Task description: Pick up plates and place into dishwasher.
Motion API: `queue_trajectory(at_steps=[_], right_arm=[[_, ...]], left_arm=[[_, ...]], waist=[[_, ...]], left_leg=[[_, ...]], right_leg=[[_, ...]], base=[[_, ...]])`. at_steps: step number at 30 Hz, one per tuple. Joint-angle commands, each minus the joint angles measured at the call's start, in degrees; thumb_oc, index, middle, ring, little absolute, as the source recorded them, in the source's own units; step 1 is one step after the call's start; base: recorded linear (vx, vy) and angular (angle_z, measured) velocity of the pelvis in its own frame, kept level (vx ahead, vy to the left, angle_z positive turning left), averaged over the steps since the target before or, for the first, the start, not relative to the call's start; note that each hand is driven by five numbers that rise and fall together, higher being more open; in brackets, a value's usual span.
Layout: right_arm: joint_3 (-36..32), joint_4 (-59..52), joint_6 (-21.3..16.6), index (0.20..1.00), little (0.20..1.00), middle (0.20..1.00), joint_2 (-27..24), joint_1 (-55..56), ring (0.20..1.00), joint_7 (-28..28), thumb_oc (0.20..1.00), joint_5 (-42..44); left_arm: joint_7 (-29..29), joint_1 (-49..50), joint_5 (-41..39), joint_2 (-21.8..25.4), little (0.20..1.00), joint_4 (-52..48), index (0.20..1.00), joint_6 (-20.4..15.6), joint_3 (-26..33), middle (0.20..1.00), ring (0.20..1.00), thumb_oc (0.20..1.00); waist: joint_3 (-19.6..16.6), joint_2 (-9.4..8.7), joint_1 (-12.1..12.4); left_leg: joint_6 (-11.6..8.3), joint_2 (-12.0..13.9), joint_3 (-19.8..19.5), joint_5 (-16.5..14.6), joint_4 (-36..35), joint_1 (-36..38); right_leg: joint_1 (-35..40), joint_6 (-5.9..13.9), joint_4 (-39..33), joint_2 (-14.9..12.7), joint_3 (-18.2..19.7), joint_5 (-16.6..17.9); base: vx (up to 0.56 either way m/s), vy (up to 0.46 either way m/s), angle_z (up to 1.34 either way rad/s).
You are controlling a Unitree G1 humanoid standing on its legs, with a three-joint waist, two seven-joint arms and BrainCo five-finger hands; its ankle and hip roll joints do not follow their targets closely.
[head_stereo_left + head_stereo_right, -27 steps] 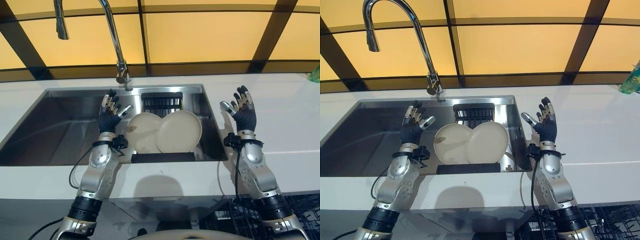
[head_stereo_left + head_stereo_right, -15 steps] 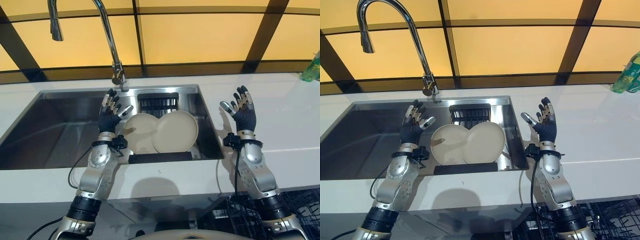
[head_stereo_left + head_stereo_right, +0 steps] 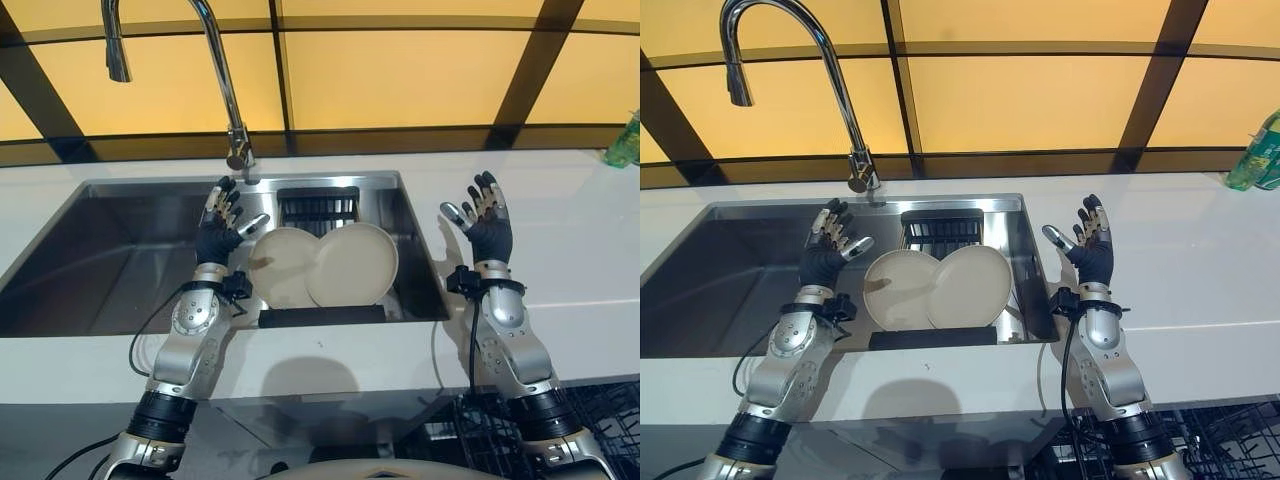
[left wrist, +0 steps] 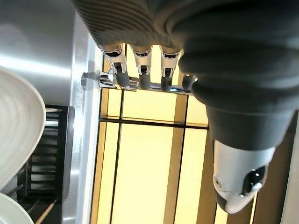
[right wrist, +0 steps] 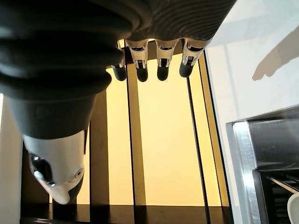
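Comparing the left eye view with the pictures from a moment ago, little has changed beyond a small shift of the whole frame, which reads as the head camera moving: both arms keep their raised pose, and the two plates [image 3: 322, 264] still lean overlapped in the dark rack [image 3: 322, 300] at the centre of the frame, inside the sink [image 3: 130, 250]. The left hand [image 3: 218, 228] hovers just left of the plates with fingers spread and nothing in them, its thumb near the left plate's rim; I cannot tell whether it touches. The right hand [image 3: 487, 225] is held up at centre right over the white table [image 3: 580, 240], well apart from the plates, fingers likewise splayed. In the right eye view the same layout holds, with the tap [image 3: 840, 90] arching at upper left and a green bottle [image 3: 1260, 150] at the right edge. The left wrist view shows straight fingers [image 4: 140, 70] and a plate edge at the left side. The right wrist view shows straight, empty fingers [image 5: 161, 63]. No plate is lifted yet, so the task looks barely begun.
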Motion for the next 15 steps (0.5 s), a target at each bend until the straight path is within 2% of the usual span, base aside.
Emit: queue_trajectory(at_steps=[1,9,15], right_arm=[[-1.65,-1.68,-2.59,1.000,1.000,1.000,-0.58,-0.15,1.000,-0.28,1.000,0.35],[-1.49,-1.53,-2.04,1.000,1.000,1.000,-0.76,2.07,1.000,0.53,1.000,1.24],[-1.45,-1.61,-2.36,1.000,1.000,1.000,-1.20,3.51,1.000,1.38,1.000,2.06]], left_arm=[[-0.87,-5.74,4.75,3.82,1.000,4.75,1.000,-1.34,1.41,1.000,1.000,1.000],[-2.07,-7.16,8.50,7.39,1.000,9.64,1.000,-4.51,2.57,1.000,1.000,1.000],[-0.20,-8.93,14.09,9.83,1.000,11.59,1.000,-7.32,1.92,1.000,1.000,1.000]], waist=[[-2.71,0.61,-0.02],[-2.48,1.01,-2.21],[-1.52,1.44,-4.02]], left_leg=[[-0.29,2.88,-0.55,-7.57,2.22,3.34],[0.57,1.80,1.03,-8.55,3.24,3.18],[1.17,1.05,2.05,-9.30,3.95,2.99]], right_leg=[[-6.20,3.22,1.83,-3.11,-0.19,3.59],[-7.84,4.09,2.31,-3.84,2.22,4.15],[-9.58,4.86,3.31,-4.36,4.15,4.43]], base=[[0.10,0.016,-0.06],[0.10,0.004,-0.10],[0.07,-0.007,-0.14]])
